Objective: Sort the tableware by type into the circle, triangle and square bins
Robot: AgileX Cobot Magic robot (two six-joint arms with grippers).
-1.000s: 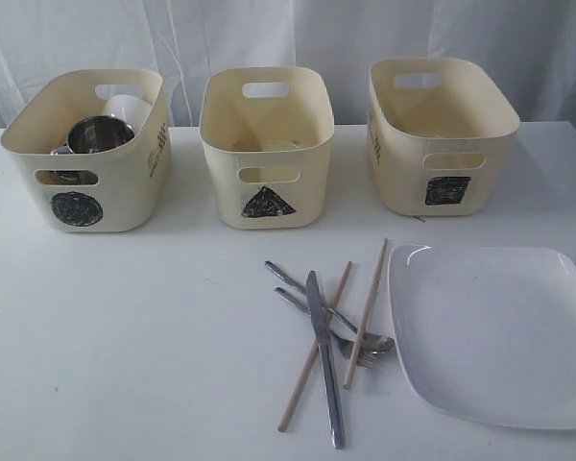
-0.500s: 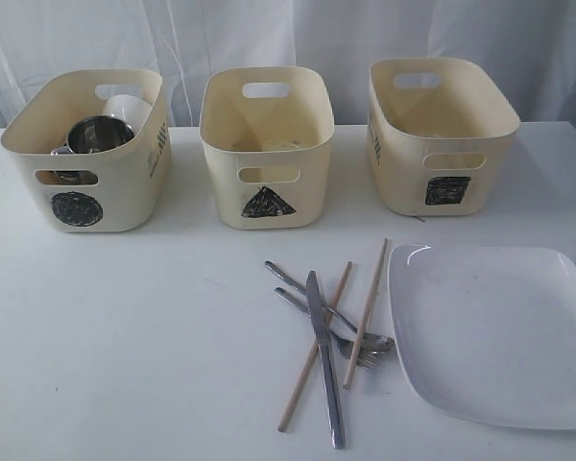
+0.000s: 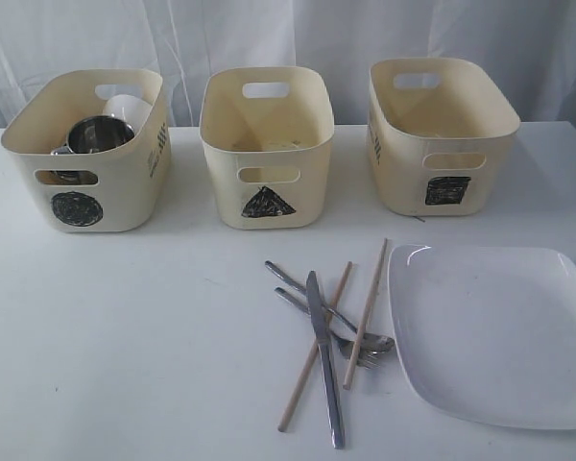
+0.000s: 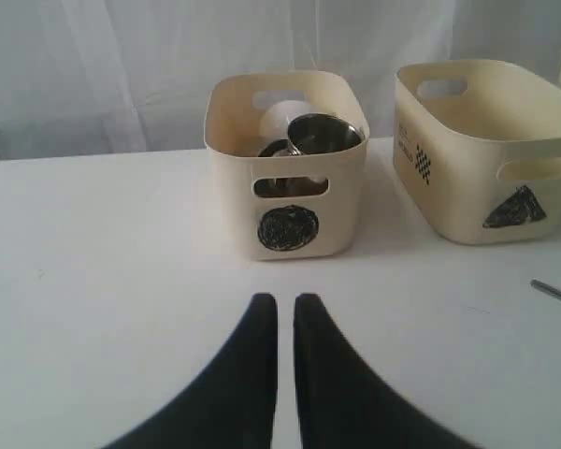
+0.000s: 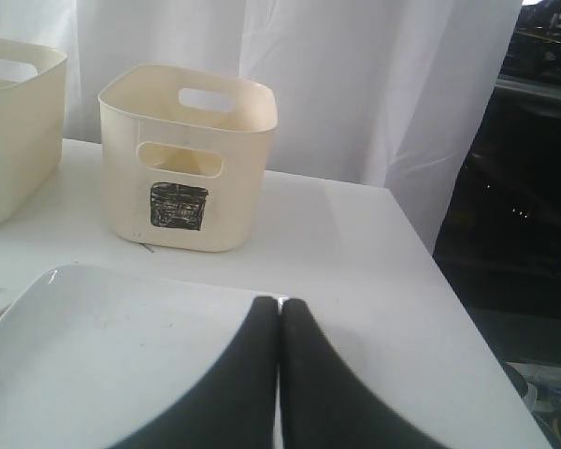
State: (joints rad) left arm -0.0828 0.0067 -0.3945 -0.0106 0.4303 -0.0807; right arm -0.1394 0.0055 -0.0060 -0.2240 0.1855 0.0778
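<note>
The circle bin (image 3: 86, 158) at the left holds a steel mug (image 3: 98, 134) and a white bowl (image 3: 125, 106). The triangle bin (image 3: 267, 144) stands in the middle and the square bin (image 3: 440, 134) at the right. In front of them a knife (image 3: 324, 360), fork (image 3: 365, 358), spoon (image 3: 376, 342) and two chopsticks (image 3: 367, 298) lie crossed in a pile. The white squarish plate (image 3: 494, 331) lies to their right. My left gripper (image 4: 285, 299) is shut and empty, facing the circle bin (image 4: 285, 187). My right gripper (image 5: 280, 302) is shut over the plate's (image 5: 103, 346) corner.
A white curtain hangs behind the bins. The table's right edge (image 5: 449, 309) drops off close to the plate, with dark equipment beyond it. Neither arm shows in the exterior view. Two cutlery handle ends (image 4: 553, 292) show at the edge of the left wrist view.
</note>
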